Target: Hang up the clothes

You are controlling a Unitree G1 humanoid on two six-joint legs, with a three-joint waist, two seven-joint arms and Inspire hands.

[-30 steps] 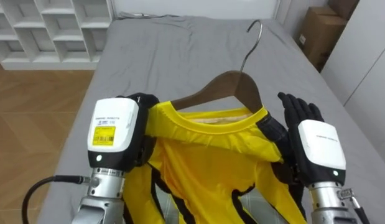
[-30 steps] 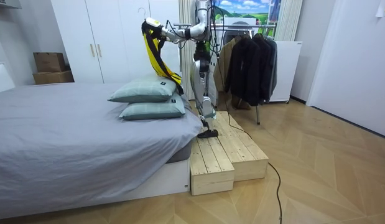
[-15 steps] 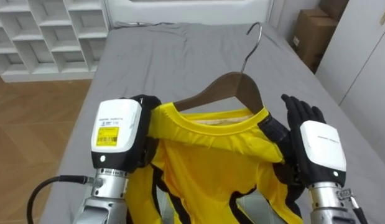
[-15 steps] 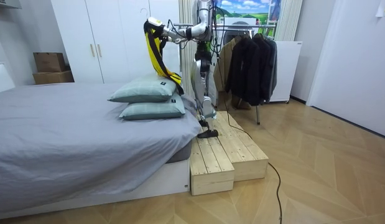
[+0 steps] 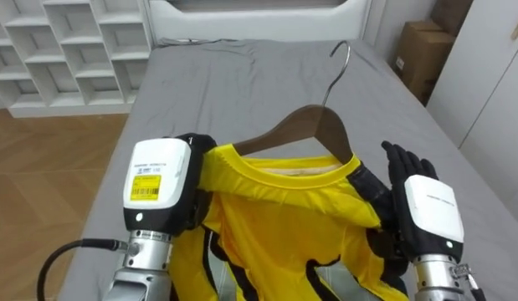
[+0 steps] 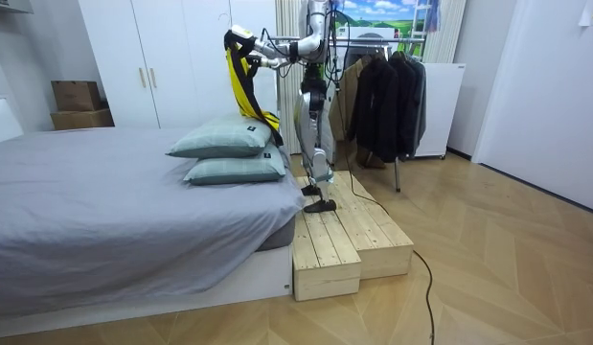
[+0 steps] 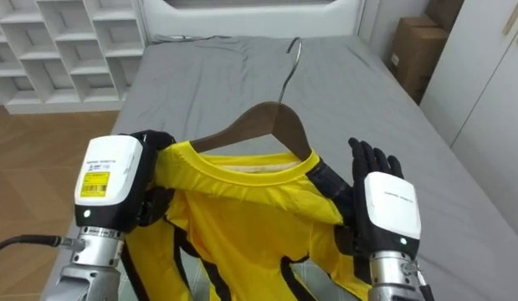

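Grey bed (image 5: 242, 92) spreads out below and beyond both sets of fingers. In the room view the robot stands on a pale wooden step platform (image 6: 349, 235) at the bed's side, facing the bed with its arms raised.

Between the hands hangs the yellow shirt with dark stripes (image 5: 284, 226), draped on a brown wooden hanger (image 5: 313, 125). The hanger's long axis runs across from one hand to the other. The left hand (image 5: 162, 180) has its dark fingers (image 5: 196, 144) clenched over the shirt-covered end on its side, so it appears to carry the load. The right hand (image 5: 430, 213) stands upright just outside the other end. Its fingers (image 5: 401, 160) are straight and released, and its thumb side seems to rest against the cloth, steadying it rather than gripping.

A thin metal hook (image 5: 339, 75) rises from the hanger's middle, up and away from both sets of fingers, towards the far end of the bed. Neither hand is on it, and the right is the nearer.

Behind the robot, on the side away from its fingers, dark coats (image 6: 382, 91) hang on a clothes rack (image 6: 368, 35). Judging from that, the coming move turns on swinging the hook round to the rail, which lies opposite to where it points now, with the left hand's grasp likely bearing the hanger through the turn
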